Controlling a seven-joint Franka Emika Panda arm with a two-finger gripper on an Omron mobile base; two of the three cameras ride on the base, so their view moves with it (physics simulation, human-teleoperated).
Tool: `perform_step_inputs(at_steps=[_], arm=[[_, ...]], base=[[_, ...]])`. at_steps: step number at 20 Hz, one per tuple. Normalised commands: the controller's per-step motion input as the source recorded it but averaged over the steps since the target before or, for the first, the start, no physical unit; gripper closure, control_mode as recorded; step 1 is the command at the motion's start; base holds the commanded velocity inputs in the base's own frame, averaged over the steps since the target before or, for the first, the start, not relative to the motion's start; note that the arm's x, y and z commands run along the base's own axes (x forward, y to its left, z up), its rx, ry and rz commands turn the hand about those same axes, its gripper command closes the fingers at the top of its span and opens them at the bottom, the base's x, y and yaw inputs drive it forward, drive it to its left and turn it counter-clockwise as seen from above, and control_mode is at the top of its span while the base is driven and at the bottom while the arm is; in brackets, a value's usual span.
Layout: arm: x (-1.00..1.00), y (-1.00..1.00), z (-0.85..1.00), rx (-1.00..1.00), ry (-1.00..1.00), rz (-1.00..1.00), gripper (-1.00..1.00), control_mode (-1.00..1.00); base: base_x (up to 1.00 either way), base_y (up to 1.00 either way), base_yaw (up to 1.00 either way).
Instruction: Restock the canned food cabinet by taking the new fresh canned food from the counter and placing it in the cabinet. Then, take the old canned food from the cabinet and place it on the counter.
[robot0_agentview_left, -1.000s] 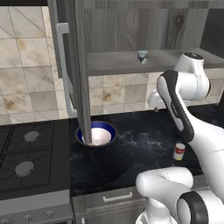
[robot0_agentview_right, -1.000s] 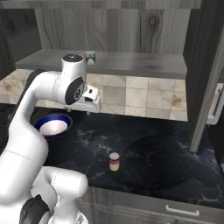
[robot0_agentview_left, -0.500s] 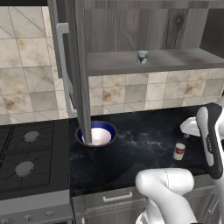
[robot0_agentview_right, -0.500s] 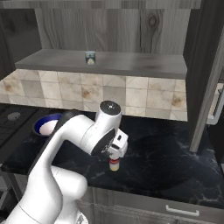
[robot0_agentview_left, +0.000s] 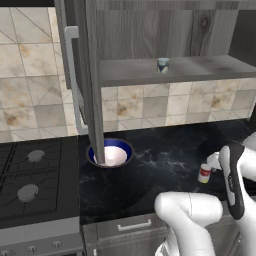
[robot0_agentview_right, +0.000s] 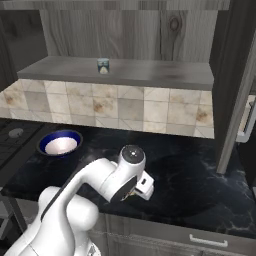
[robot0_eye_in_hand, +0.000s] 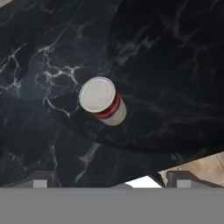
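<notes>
The red-and-white can (robot0_eye_in_hand: 102, 100) stands upright on the black surface (robot0_eye_in_hand: 166, 65), well right of the blue bowl (robot0_agentview_left: 111, 154). The tool (robot0_eye_in_hand: 109, 181) hovers above the can, fingers apart and holding nothing. The pale blue-grey can (robot0_agentview_right: 103, 66) sits on the cabinet shelf (robot0_agentview_right: 150, 75).

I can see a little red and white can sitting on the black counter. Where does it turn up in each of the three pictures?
Left base view: the red and white can stands at the right, on the black counter, beside the white arm.
Right base view: I cannot make it out; the arm covers that spot.
Hand view: the can sits near the middle, seen from above.
Shared landmark: the veined black counter.
</notes>
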Motion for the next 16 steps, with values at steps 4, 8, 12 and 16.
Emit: perform_step_inputs(at_steps=[4,8,12,16], arm=[[0.58,0.00,-0.37,0.00,0.00,-0.14,-1.00,-1.00],[0.53,0.00,-0.32,0.00,0.00,-0.10,-1.00,-1.00],[0.24,-0.03,-0.34,0.00,0.01,-0.04,-1.00,-1.00],[0.13,-0.04,-0.29,0.00,0.02,-0.01,-1.00,-1.00]], base=[[0.00,0.00,0.00],[0.00,0.00,0.00],[0.00,0.00,0.00],[0.00,0.00,0.00]])
